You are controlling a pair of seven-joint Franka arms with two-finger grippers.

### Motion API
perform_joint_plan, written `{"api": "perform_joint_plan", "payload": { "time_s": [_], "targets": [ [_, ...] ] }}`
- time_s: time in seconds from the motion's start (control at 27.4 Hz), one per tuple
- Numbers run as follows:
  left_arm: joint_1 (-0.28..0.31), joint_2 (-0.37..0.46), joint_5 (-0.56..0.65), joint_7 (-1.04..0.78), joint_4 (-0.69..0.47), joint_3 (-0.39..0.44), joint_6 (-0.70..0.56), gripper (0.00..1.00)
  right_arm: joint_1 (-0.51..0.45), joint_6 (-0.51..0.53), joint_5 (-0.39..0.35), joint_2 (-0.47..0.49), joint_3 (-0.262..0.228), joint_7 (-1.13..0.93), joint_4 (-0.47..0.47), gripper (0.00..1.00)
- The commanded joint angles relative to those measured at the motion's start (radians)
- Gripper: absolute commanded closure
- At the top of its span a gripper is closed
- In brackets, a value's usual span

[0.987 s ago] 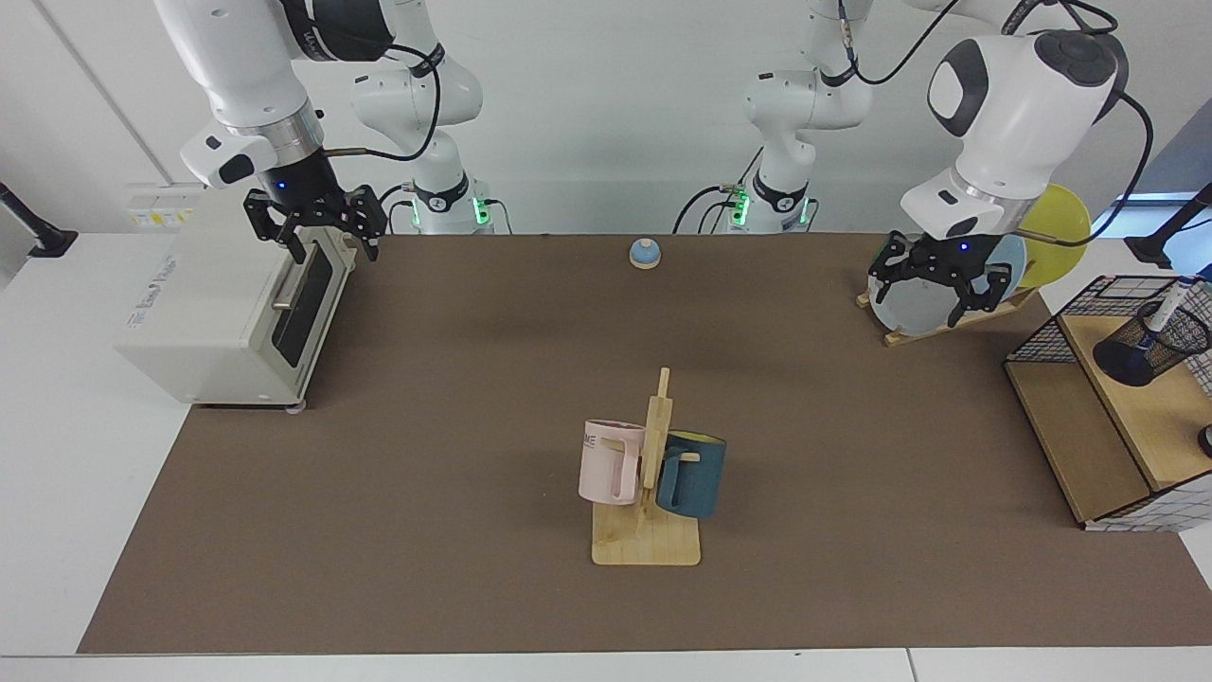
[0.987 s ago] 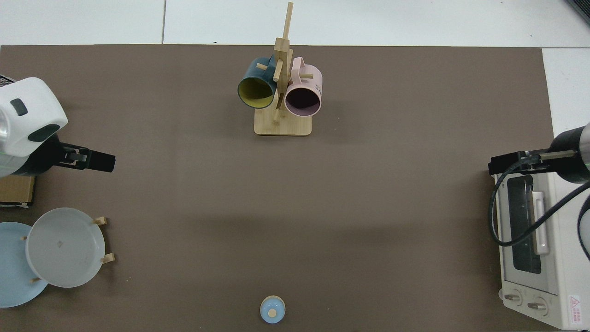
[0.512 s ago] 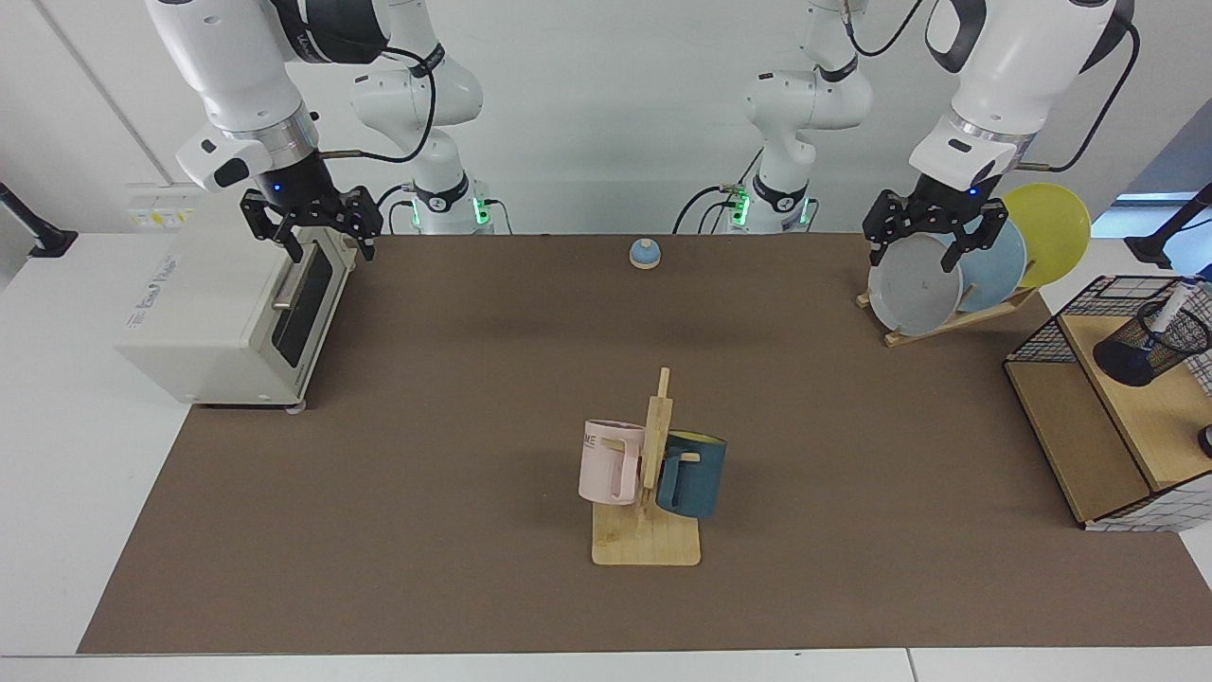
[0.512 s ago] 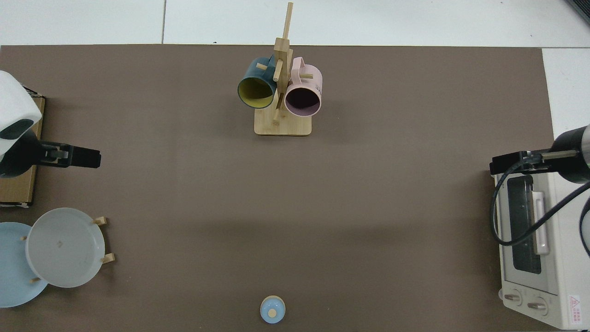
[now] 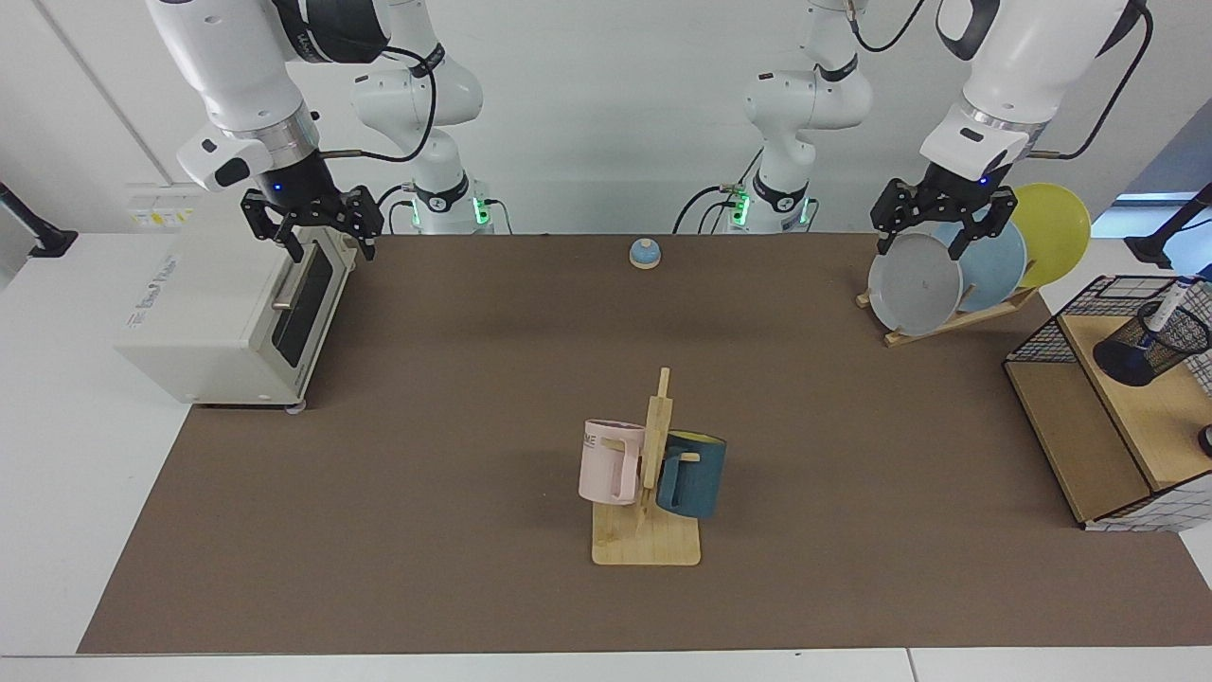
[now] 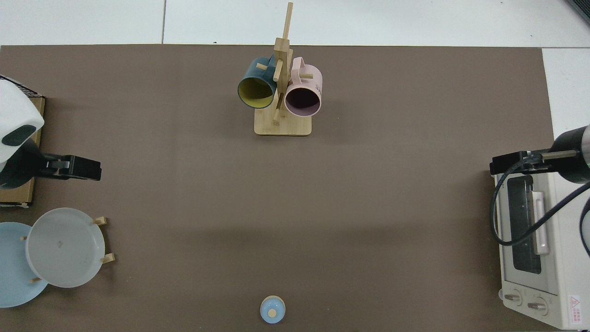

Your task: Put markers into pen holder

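White-barrelled marker [image 5: 1166, 310] w/ dark blue cap stands tilted inside the pen holder [image 5: 1149, 343], cap end poking above the rim. Holder is black wire mesh, sitting on the wooden shelf [image 5: 1141, 407] inside a black wire-grid frame [image 5: 1051, 332] at the worktop's [image 5: 473, 398] edge, on the left arm's side. No other marker shows on the worktop in either view, so as far as can be seen the task looks done; nothing left to pick up.

Left pincer [image 5: 942, 220] hangs above the plate rack [image 5: 947, 322], just over the grey plate [image 5: 914, 284], well apart from the holder; fingers spread, nothing between them. In the top view it shows at the edge [image 6: 76, 167], near the plates.

Right pincer [image 5: 312, 223] waits over the toaster oven [image 5: 227, 313] by its door handle, fingers apart, empty.

Further out: mug tree [image 5: 649, 511] w/ pink mug [image 5: 611, 461] and teal mug [image 5: 691, 474] mid-worktop, small blue bell [image 5: 645, 253] at the far side.
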Motion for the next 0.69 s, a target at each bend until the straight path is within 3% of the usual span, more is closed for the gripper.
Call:
{"api": "perform_joint_plan", "payload": {
  "time_s": [0.0,0.22,0.44,0.66],
  "targets": [
    [0.000,-0.009,0.012,-0.028,0.000,-0.006,-0.021,0.00,-0.015,0.002,0.023,-0.010,0.008,0.006,-0.008,0.00],
    [0.018,0.006,0.006,-0.028,0.011,-0.012,-0.011,0.00,-0.015,0.002,0.023,-0.010,0.009,0.004,-0.008,0.00],
    [0.092,0.011,0.003,-0.028,0.015,-0.072,-0.024,0.00,-0.015,0.002,0.023,-0.010,0.008,0.004,-0.008,0.00],
    [0.086,0.011,0.001,-0.028,0.020,-0.072,-0.021,0.00,-0.015,0.002,0.023,-0.010,0.008,0.004,-0.008,0.00]
  ]
}}
